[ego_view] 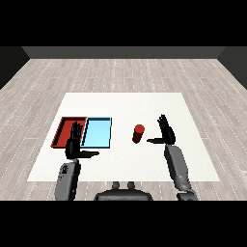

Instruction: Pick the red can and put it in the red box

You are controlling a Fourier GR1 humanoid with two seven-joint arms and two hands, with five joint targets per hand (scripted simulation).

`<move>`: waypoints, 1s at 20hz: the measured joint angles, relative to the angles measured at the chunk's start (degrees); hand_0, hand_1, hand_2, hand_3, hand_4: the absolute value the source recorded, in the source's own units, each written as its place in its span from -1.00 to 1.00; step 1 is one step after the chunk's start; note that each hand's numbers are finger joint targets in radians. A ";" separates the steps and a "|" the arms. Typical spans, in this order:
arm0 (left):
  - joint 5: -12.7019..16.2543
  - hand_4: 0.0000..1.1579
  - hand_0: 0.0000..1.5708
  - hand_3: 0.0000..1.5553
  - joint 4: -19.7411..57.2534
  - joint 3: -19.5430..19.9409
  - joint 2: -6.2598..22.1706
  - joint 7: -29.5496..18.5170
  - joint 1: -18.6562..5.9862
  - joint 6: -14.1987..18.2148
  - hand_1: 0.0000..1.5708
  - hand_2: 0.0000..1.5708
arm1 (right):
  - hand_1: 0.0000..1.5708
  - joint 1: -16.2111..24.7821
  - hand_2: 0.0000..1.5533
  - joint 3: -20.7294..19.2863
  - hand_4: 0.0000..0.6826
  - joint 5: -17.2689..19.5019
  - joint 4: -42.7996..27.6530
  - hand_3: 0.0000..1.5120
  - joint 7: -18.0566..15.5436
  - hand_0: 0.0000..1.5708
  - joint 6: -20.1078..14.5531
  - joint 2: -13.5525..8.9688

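A light blue tray (98,133) lies on the white counter (144,103); pale wood-plank floor (120,72) surrounds the counter.

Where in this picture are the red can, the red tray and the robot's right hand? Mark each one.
red can (138,133): head view, on the middle of its side.
red tray (65,119): head view, on its far rim.
right hand (167,131): head view, on the palm.
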 measured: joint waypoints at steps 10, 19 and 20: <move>0.73 -1.00 -1.00 -1.00 1.05 0.60 0.36 -0.99 0.26 -0.87 -1.00 -1.00 | -1.00 -4.52 -1.00 0.68 -1.00 -0.36 9.05 -1.00 -2.67 -1.00 0.41 2.22; 1.28 -1.00 -1.00 -1.00 0.28 0.38 0.12 -0.31 0.54 -0.61 -1.00 -1.00 | -1.00 -6.83 -1.00 0.70 -1.00 -0.95 16.93 -1.00 -5.97 -1.00 1.47 3.70; 1.16 -1.00 -1.00 -1.00 0.20 0.33 0.06 0.03 0.40 -0.35 -1.00 -1.00 | -1.00 -7.60 -1.00 0.46 -1.00 -0.68 19.58 -1.00 -7.74 -1.00 1.86 3.63</move>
